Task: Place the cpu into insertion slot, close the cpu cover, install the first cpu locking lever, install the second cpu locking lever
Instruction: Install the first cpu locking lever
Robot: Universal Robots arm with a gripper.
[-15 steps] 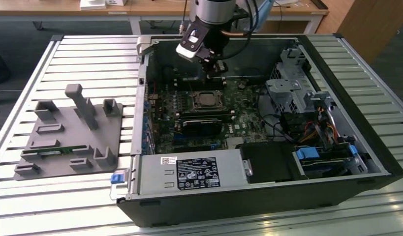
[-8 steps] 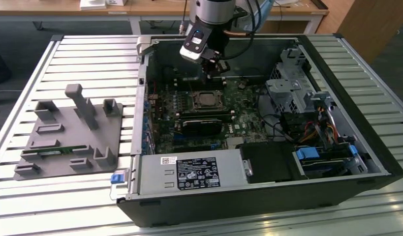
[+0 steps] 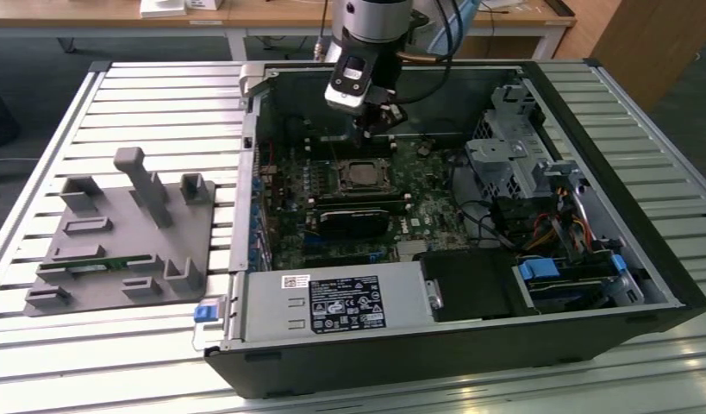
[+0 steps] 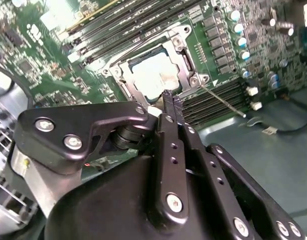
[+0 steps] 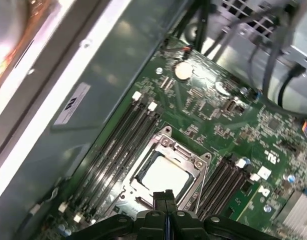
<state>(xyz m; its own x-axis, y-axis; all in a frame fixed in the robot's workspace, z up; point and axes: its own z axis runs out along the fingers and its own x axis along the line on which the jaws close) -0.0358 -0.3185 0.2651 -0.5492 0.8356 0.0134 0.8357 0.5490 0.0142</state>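
Hovering low inside the open black metal computer case, the dark two-fingered end effector points down at the green motherboard. In both wrist views its fingers are pressed together with nothing between them, and the tips sit at one edge of the socket.

Task item: the flat square cpu with a pale metallic face lies seated in the small square insertion slot. The thin silver cpu cover frame lies flat over it, and the chip's face shows through the cut-out.

A thin silver lever rod angles away from the socket corner. Judgement: it looks unlatched, and closed fingers suit pushing a rod of this kind better than pinching it. I cannot tell whether the tips touch the frame.

Containers: the case holds the motherboard, a silver labelled power supply box along its near wall, and a grey drive cage towards the exterior view's right. Beside the case, a grey slotted fixture block rests on the slatted metal surface. One of its slots carries a small green strip.
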